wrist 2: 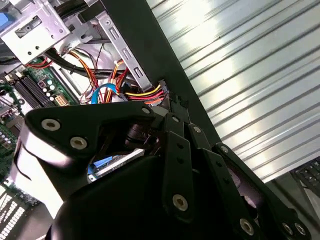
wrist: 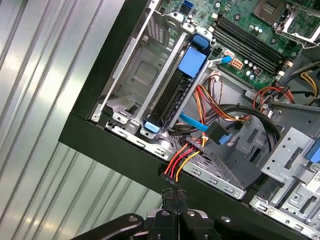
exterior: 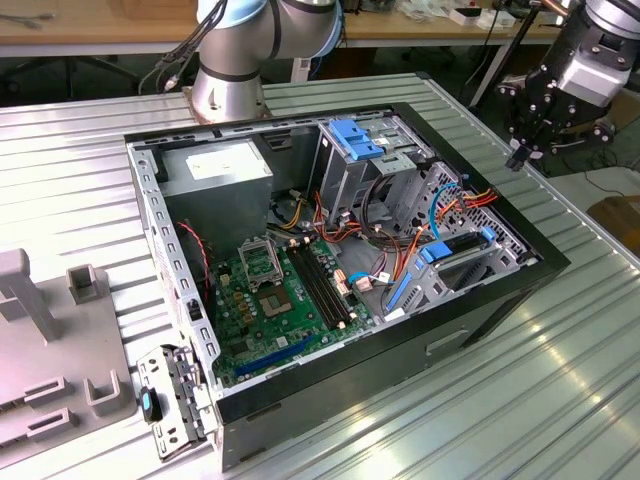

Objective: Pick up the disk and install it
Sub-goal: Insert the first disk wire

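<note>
**Ana:** What did the exterior view give you?

**Ben:** An open computer case [exterior: 330, 385] lay on a ribbed metal table [exterior: 560, 390]. The arm's base [exterior: 230, 70] stood at the case's far side. The gripper [exterior: 520, 152] hung over the table on the exterior view's right, beside the case's far corner and touching nothing. Its fingers looked pressed together and empty. The disk [exterior: 460, 247] sat in the drive cage at the near corner of the case, on the exterior view's right, with blue rails framing a dark body. The motherboard [exterior: 275, 290] lay in the middle of the case. Farther back, a blue bracket [exterior: 355, 135] topped a grey metal cage.

**Ana:** And the second wrist view?

**Ben:** The black linkage of the gripper [wrist 2: 170, 107] narrowed to a closed tip over the case's black edge [wrist 2: 145, 45]. Red and yellow wires [wrist 2: 145, 92] ran just inside that edge, and the table's ribs [wrist 2: 240, 75] shone outside it. A scrap of blue showed through the linkage, but I could not tell what it was.

**Ana:** The first wrist view?

**Ben:** The gripper [wrist: 173, 199] hovered outside the case wall, jaws closed on nothing. The disk [wrist: 175, 95] rested in its bay just inside that wall, well apart from the gripper. A red, orange and yellow wire bundle [wrist: 182, 155] lay between the two. The memory slots [wrist: 250, 42] lay beyond the disk.
</note>
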Robot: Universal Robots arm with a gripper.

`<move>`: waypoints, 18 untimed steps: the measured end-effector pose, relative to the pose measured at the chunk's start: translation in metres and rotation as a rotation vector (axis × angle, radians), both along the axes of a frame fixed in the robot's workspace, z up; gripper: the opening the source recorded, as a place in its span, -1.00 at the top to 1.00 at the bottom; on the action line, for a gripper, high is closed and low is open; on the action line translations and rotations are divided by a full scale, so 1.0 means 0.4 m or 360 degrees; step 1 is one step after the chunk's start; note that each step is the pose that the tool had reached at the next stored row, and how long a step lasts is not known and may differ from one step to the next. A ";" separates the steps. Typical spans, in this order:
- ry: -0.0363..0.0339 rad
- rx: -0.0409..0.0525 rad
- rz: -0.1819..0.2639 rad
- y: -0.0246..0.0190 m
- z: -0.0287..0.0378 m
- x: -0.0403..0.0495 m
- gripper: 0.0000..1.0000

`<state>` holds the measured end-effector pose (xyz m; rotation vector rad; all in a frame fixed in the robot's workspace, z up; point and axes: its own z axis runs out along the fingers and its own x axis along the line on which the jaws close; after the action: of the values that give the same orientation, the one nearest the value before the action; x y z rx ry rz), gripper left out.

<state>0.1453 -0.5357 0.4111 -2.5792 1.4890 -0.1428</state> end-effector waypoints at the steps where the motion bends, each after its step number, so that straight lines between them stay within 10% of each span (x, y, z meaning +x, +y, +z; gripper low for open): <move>1: 0.0000 0.0000 0.0024 0.000 0.000 0.000 0.79; 18: 0.0000 0.0000 0.0339 0.000 0.000 0.005 0.79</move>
<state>0.1473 -0.5359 0.4110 -2.7153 1.2035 -0.1164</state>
